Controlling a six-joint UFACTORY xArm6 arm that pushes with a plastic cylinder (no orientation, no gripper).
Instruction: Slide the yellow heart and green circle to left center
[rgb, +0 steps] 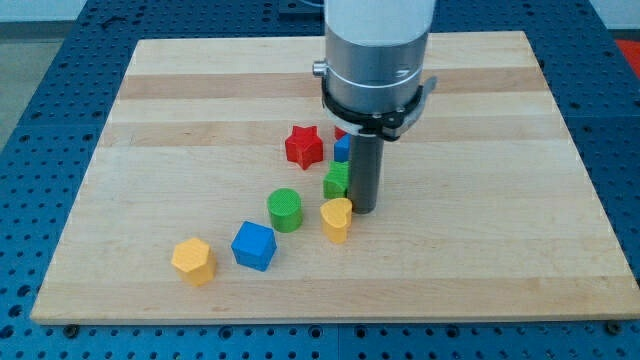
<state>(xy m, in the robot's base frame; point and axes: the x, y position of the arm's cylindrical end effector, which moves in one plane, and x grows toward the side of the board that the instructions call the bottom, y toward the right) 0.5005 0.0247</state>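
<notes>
We are working with small rigid blocks that are probably light and hard, so we are expecting the yellow heart (337, 219) and the green circle (285, 210) to slide readily on the smooth wooden table (150, 120) and to spin or slip aside if we are pushing them off-centre. There is no taking hold here: our arm is carrying no claw at all, only a straight dark rod, so nothing is opening, closing or gripping, and we are judging that each block wants a push on the flat of its side facing the view's right, in line with its middle. My tip (363, 210) is standing on the table just beside the yellow heart, which is lying toward the view's lower left of it, touching or nearly so; we cannot tell which. The green circle is sitting farther to the view's left of my tip, beyond the heart. A green block (337, 181) is pressing close against the rod's left side, with a blue block (342, 148) behind it, and both are risking being dragged along.
</notes>
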